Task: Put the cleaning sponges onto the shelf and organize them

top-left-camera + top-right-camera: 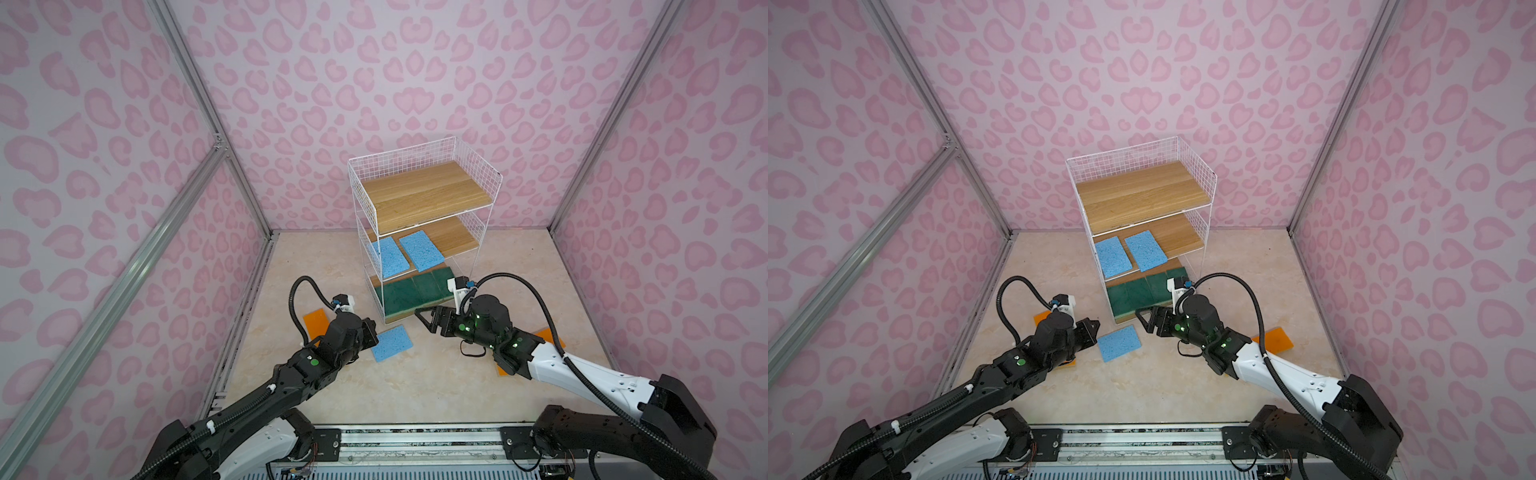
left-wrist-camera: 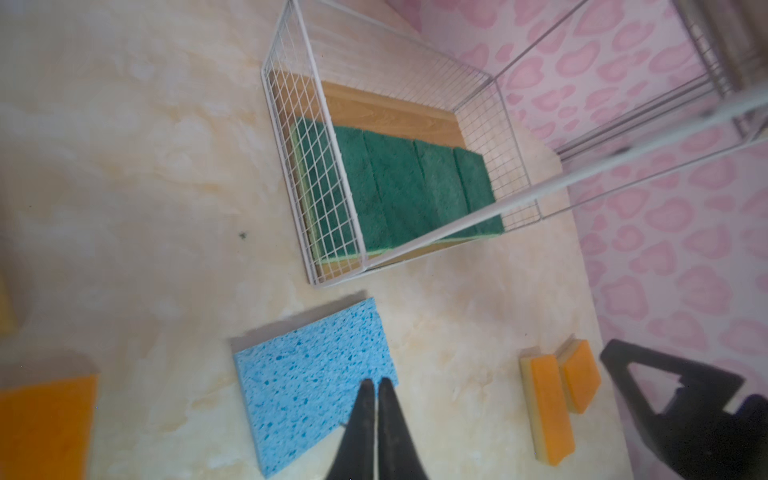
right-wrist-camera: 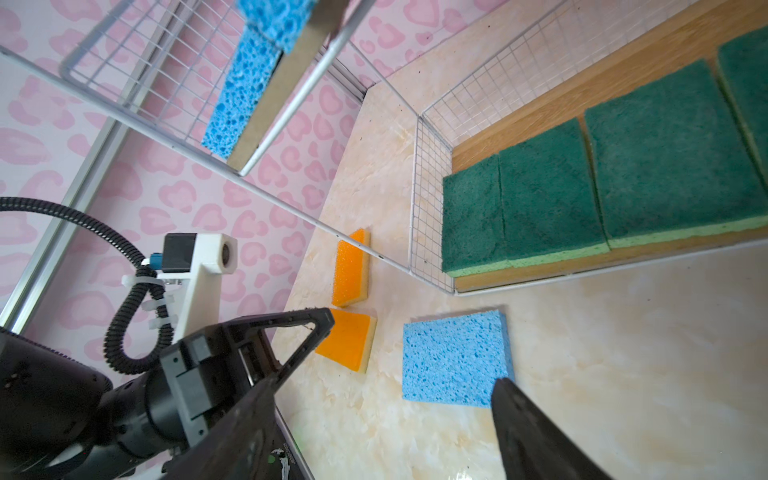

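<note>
Shelf far centre, top board bare. Two blue sponges on middle board, four green sponges in row on bottom board. Loose blue sponge on floor just in front of shelf, between arms. Left gripper over its near edge, fingers almost together, gripping nothing. Right gripper spread wide, empty, at shelf's near edge. Orange sponges on floor both sides, partly under arms. No legible writing.

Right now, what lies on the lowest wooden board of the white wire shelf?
Four dark green-topped sponges lie side by side on the lowest oak board of the white wire shelf. The right arm hides the row's right end in both top views.
</note>
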Tool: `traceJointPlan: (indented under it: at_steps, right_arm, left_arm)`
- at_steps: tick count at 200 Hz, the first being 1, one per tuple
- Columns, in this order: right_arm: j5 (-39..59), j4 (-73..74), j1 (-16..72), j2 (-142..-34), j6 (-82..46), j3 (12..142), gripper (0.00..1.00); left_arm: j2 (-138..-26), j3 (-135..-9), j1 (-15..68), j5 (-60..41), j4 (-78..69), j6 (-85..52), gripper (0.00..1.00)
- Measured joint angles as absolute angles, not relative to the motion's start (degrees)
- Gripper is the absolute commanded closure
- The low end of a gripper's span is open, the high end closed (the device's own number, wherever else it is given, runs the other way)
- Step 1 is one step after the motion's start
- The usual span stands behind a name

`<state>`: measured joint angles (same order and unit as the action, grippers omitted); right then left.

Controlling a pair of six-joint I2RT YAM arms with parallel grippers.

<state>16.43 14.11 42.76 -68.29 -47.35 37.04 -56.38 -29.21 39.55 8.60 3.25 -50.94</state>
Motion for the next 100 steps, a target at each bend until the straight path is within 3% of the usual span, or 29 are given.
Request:
traceJointPlan:
  at_steps: [13, 34, 100]
  right_arm:
    - [16.43, 13.76, 42.74, -68.25, -47.24, 37.04, 0.17]
    - [16.14, 13.54, 42.74, -67.81, -46.94, 36.97, 0.17]
    - [14.35, 12.27, 42.06, -66.08, -46.68, 35.79, 0.16]
  left_arm:
    - [-57.63, -27.68, 38.85, 7.84, 3.07, -50.37, 0.51]
    - [-59.46, -25.23, 38.35, 6.72, 2.96, -49.89, 0.44]
    - [-66.46, -21.85, 38.11, 4.93, -0.91, -51.44, 0.54]
